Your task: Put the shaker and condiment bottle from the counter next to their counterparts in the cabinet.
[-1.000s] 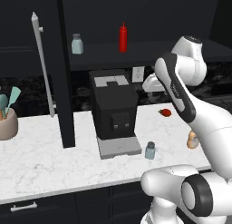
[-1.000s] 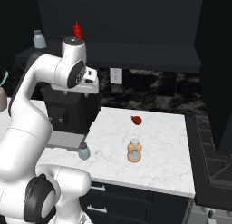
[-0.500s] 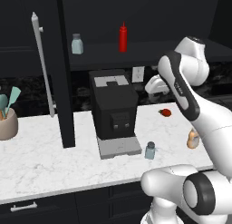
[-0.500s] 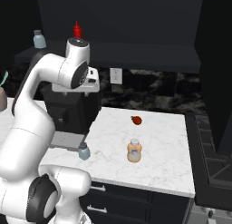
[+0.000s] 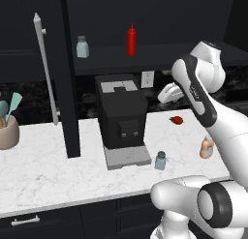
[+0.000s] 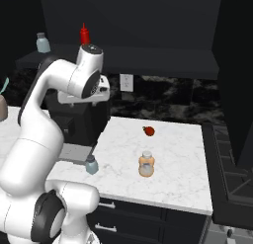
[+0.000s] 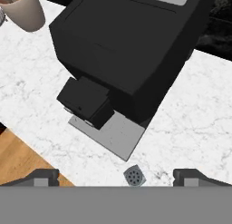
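Fingers [image 7: 115, 177] wide apart above shaker [image 7: 134, 176] on counter [image 7: 199, 123]

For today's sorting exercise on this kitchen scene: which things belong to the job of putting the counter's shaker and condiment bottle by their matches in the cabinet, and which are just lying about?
Belong to the job:
- shaker on the counter
- condiment bottle
- second shaker and red squeeze bottle in the cabinet

Just lying about:
- coffee machine
- small red item
- utensil cup
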Available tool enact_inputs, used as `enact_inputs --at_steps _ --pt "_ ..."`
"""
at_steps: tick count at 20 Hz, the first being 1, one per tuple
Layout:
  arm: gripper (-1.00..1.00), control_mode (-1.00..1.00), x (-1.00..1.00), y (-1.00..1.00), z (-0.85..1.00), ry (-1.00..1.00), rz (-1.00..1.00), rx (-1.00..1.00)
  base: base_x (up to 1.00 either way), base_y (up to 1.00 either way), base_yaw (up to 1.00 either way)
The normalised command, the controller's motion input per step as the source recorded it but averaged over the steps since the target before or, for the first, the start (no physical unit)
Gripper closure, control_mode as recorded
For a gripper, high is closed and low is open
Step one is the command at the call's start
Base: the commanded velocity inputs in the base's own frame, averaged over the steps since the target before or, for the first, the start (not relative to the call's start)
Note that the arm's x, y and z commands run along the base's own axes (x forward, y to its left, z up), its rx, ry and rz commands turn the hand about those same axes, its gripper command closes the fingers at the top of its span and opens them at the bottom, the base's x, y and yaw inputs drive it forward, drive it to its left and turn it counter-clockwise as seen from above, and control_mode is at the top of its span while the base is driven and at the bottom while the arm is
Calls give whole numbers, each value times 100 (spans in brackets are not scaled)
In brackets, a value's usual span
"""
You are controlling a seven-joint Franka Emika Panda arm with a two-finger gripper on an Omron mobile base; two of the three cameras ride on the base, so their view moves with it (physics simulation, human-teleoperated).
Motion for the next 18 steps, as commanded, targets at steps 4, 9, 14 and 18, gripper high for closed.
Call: enact_inputs --at_steps 4,9,14,18 --pt "-100 -100 0 0 -22 0 12 1 0 0 0" --pt "-100 -100 0 0 -21 0 11 2 0 0 0" --pt "-100 -100 0 0 -17 -3 10 3 0 0 0" --pt "-100 -100 0 0 -16 -1 10 4 0 0 0"
